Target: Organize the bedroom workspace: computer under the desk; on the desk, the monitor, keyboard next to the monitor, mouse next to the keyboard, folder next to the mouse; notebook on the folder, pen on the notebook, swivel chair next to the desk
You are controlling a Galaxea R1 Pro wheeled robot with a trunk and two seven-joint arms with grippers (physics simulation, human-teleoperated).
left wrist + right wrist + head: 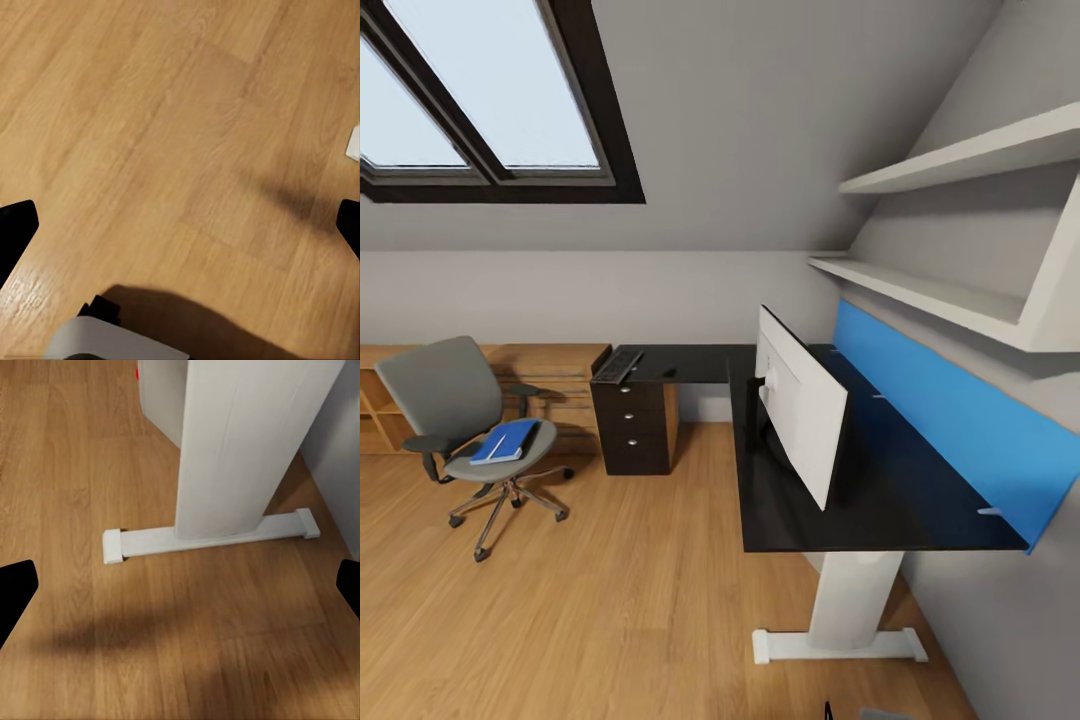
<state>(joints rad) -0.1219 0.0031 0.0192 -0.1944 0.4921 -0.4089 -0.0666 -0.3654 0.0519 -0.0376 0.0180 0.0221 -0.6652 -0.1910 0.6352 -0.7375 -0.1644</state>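
The black-topped desk (880, 500) runs along the blue panel at the right. The monitor (800, 410) stands on it with its white back towards me. The dark keyboard (618, 365) lies on the desk's far left end, above the drawers. At the left, the grey swivel chair (455, 400) stands away from the desk with the blue folder (507, 440) on its seat. A thin white pen (495, 447) lies on the folder. The notebook, mouse and computer I cannot make out. My left gripper (180, 225) and right gripper (180, 585) hang open over the wood floor, empty.
The white desk leg (232, 442) and its foot (210, 540) are close in front of my right gripper, with a red-marked white box (161, 390) behind. Two wall shelves (930, 290) overhang the desk. A light wood cabinet (550, 372) lines the far wall.
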